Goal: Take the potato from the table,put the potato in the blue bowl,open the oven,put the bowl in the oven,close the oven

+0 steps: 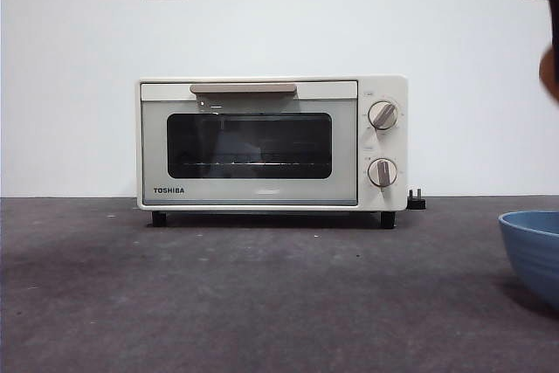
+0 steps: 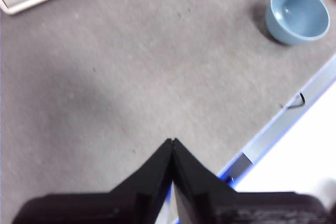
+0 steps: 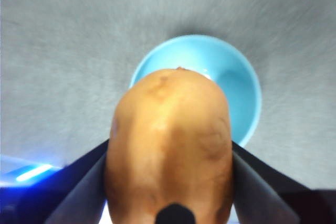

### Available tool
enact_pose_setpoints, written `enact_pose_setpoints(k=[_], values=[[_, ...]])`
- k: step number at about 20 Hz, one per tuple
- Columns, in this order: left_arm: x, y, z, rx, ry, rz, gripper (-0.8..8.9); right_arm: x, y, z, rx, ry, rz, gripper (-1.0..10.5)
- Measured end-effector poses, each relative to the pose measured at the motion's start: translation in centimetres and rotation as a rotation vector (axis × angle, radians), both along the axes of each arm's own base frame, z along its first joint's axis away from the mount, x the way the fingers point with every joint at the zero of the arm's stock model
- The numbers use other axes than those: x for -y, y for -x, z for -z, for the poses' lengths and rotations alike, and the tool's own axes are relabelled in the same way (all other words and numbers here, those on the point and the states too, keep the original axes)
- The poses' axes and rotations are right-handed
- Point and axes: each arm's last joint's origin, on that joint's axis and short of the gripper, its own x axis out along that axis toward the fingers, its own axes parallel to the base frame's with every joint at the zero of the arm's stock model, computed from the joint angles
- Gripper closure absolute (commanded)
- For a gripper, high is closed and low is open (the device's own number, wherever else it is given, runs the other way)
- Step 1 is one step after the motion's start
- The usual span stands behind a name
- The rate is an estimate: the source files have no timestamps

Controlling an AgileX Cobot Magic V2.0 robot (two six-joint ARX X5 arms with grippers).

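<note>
**A:** ok so the right claw [image 3: 169, 182] has the potato [image 3: 170, 140] pinched between both jaws, up in the air, with the bowl [image 3: 239, 93] below it on the bench [image 3: 63, 51]. From the wrist cam the potato looks roughly lined up with the bowl, but not dead centre imo.

**B:** yeah, that's my worry. Let go while it's off to one side and it could clip the rim and roll off across the bench. Can't really judge how high it is either. A long drop into a light bowl might tip it or shove it.

**A:** also the bowl sits right at the edge of the front cam, only half in shot [image 1: 533, 251]. If it gets nudged further out, that view loses it.

**B:** left claw [image 2: 172, 142] is just parked, jaws closed on nothing, well away from the bowl. Oven [image 1: 271, 141] door's still shut, so nothing at risk there yet.
</note>
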Motion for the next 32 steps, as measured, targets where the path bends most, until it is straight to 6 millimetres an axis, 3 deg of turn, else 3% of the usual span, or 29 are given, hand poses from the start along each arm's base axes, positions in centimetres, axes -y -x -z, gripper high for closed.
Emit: enact_pose_setpoints(k=[5,12,15,20,24,26,28,32], values=[[0.4,-1.1,0.2,-0.003,0.005,-0.01,8.19,-0.3,-1.0,5.1,-0.073,0.003,0.028,9.5],[0.5,-1.5,0.3,-0.022,0.004,-0.016,8.19,-1.1,-2.9,6.9,-0.063,0.019,0.066,9.4],[0.6,-1.8,0.1,0.016,0.022,-0.02,8.19,-1.3,-3.6,7.9,-0.089,0.061,0.094,7.9],[1.0,-3.0,0.1,0.028,0.051,-0.046,8.19,-1.5,-4.0,8.2,-0.083,0.055,0.108,5.8],[1.5,-4.4,0.6,0.009,0.05,-0.051,8.19,-1.5,-3.9,8.3,-0.089,0.058,0.108,5.6],[1.9,-5.6,0.6,0.044,0.066,-0.052,8.19,-1.4,-3.7,8.3,-0.112,0.073,0.108,5.2],[2.4,-7.0,0.5,0.084,0.099,-0.066,8.19,-1.3,-3.5,8.3,-0.133,0.087,0.107,3.7],[3.7,-10.5,0.0,0.096,0.168,-0.057,8.19,-1.3,-3.6,6.6,-0.106,0.078,0.095,3.5]])
